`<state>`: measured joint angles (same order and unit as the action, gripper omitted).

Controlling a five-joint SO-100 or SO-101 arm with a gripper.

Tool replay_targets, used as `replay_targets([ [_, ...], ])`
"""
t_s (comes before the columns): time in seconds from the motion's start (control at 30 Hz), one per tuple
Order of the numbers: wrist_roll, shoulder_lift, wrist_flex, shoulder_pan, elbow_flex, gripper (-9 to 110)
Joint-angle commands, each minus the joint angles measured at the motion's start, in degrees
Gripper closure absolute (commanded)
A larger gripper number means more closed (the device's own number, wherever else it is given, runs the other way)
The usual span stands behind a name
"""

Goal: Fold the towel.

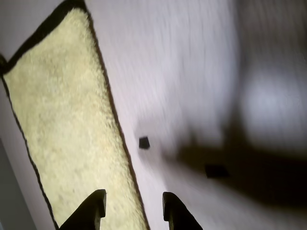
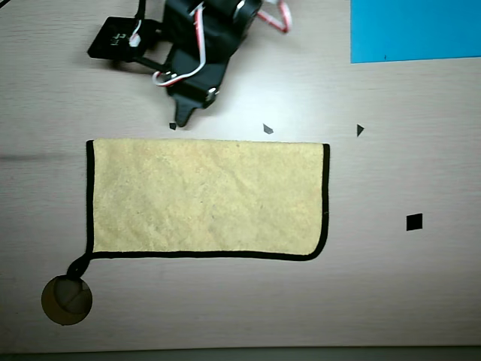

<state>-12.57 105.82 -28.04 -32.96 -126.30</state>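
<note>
The towel (image 2: 207, 197) lies flat on the table in the overhead view, a pale yellow fuzzy rectangle with black trim and a black loop (image 2: 77, 265) at its lower left corner. My gripper (image 2: 183, 120) hangs just beyond the towel's upper edge, left of centre, without touching it. In the wrist view the towel (image 1: 67, 120) fills the left side. The gripper (image 1: 133, 194) is open, its two dark fingertips (image 1: 96, 201) standing apart over the towel's black-trimmed long edge with nothing between them.
A bright blue sheet (image 2: 415, 30) lies at the upper right of the overhead view. Small black markers (image 2: 414, 222) (image 2: 267, 128) (image 2: 360, 130) dot the table. A brown round disc (image 2: 66, 300) sits by the towel's loop. The wrist view also shows a black marker (image 1: 144, 142).
</note>
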Motion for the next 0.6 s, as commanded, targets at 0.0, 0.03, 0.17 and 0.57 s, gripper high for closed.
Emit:
replay_targets([
  [0.0,3.96,-5.63,4.31,-2.46,9.32,89],
  [0.03,4.22,-7.12,5.45,-2.64,10.63,89],
  [0.17,3.08,-11.34,8.88,-2.64,13.36,89],
  [0.57,-2.2,-24.87,10.2,-5.98,23.82,87],
])
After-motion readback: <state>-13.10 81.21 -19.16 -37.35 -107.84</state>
